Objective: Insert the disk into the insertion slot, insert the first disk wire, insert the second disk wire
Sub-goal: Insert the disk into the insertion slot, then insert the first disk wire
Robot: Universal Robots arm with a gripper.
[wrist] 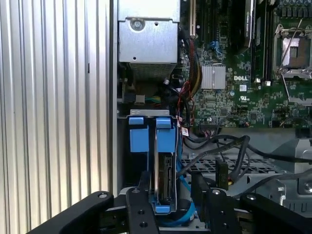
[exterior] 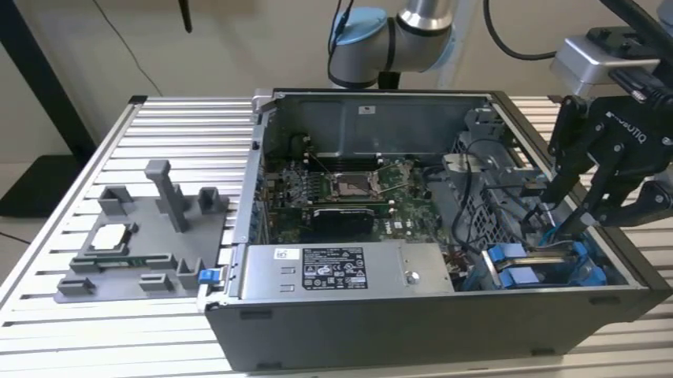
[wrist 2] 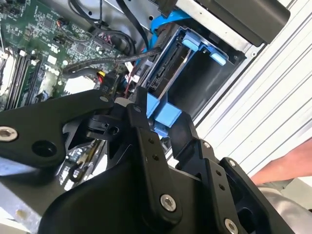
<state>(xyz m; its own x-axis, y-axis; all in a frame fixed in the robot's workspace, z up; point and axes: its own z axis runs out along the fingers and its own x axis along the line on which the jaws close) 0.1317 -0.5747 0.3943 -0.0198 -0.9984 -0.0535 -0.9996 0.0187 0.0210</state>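
At four o'clock in the open grey metal computer case (exterior: 421,331), the black gripper (exterior: 563,220) hung with its fingers (wrist: 145,204) released. They straddled the silver-grey rectangular disk (wrist: 165,183) in its blue plastic caddy. The disk sat on edge inside the grey metal insertion slot (wrist: 139,141). Insertion looked done; neither of the wires seemed plugged in.

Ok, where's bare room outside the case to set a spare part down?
Bare table slats on the camera side of the grey fixture, and on its far side beside the case. Crowded at the insertion slot: the gripper, the disk and cables.
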